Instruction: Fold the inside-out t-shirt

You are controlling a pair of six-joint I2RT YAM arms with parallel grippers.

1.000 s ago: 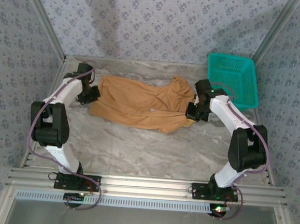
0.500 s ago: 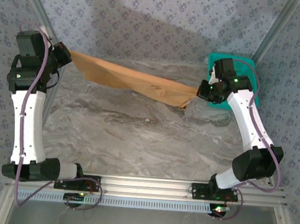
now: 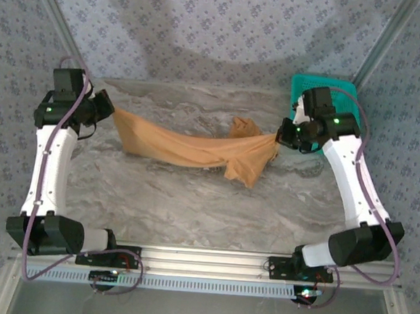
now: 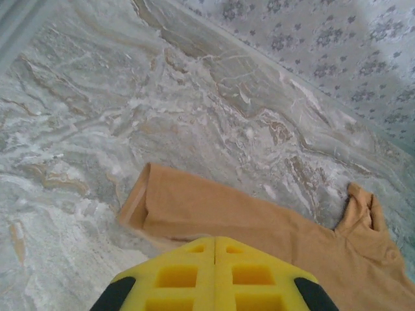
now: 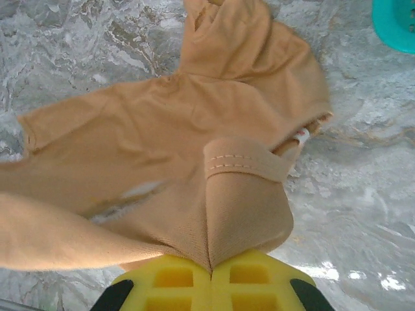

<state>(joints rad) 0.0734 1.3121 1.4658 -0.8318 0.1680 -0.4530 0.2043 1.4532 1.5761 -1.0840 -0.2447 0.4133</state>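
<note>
– Starting at the left, what is the left gripper [image 3: 106, 112] doing?

– It sits high near the back left corner of the table [image 3: 191, 206]. In its wrist view the yellow pads [image 4: 178, 275] are pressed flat together, with no gap between them. The tan t-shirt [image 3: 189, 149] runs right up to them, so it is pinching one end of the cloth.

– And the shirt itself?

– It is strung across the back half of the table between the two arms, sagging in the middle. From the left wrist, one short sleeve [image 4: 139, 201] lies spread low over the marbled surface. I cannot tell whether it touches.

– What is further right?

– The cloth bunches into a loose hanging fold just before the right gripper [image 3: 281, 137]. From that wrist, the right gripper [image 5: 211, 269] has its pads closed on a gathered ridge of fabric, and a stitched hem [image 5: 240, 162] is folded over just above them. A small white label [image 5: 299, 136] peeks out at the shirt's edge.

– Anything beyond that?

– A teal basket [image 3: 342, 91] stands in the back right corner, behind the right arm and apart from the shirt.
</note>
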